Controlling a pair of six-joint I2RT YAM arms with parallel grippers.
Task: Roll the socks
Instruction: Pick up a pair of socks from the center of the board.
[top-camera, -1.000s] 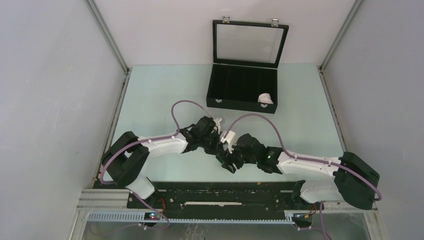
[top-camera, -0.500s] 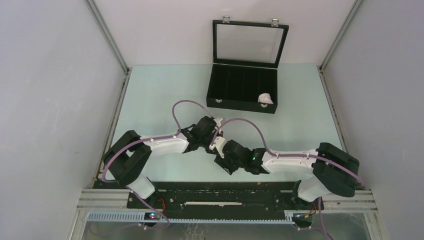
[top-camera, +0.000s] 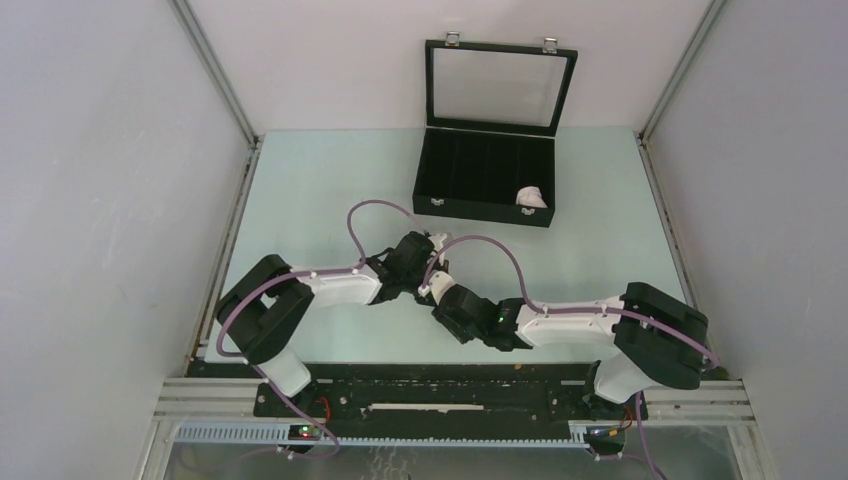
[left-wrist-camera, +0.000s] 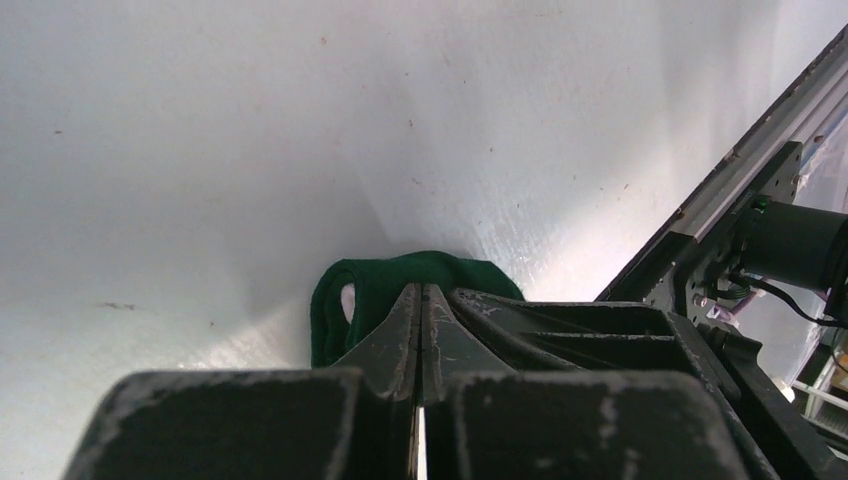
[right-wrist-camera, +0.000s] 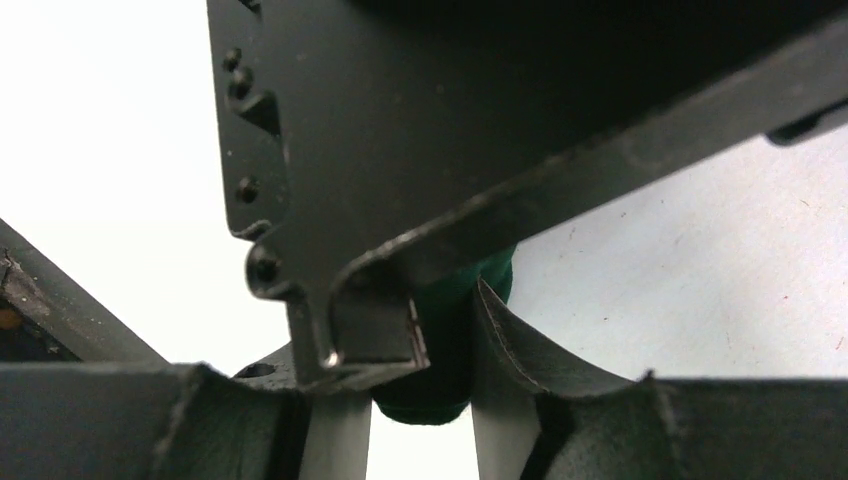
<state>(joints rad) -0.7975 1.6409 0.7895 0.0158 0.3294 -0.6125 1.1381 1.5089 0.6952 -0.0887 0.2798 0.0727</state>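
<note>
The dark green sock (left-wrist-camera: 368, 285) shows as a folded loop just beyond my left gripper (left-wrist-camera: 420, 289), whose jaws are pressed together with the tips against the fabric. No cloth shows between them. In the right wrist view the same green sock (right-wrist-camera: 446, 392) fills the gap between the fingers of my right gripper (right-wrist-camera: 441, 335), and the right finger (right-wrist-camera: 505, 335) lies against it. The left gripper's black body (right-wrist-camera: 450, 120) looms just above. From above, the left gripper (top-camera: 428, 280) and the right gripper (top-camera: 442, 302) meet tip to tip and hide the sock. A white sock (top-camera: 532, 197) lies bundled in the box.
A black box (top-camera: 440, 190) with its glass lid raised stands at the back of the pale green table. Metal-framed walls close in both sides. The black base rail (top-camera: 450, 395) runs along the near edge, with motors showing at the right of the left wrist view.
The right arm has swung left and drawn in toward the left gripper, and its jaws have narrowed around the green sock. The left gripper has stayed put and shut.
</note>
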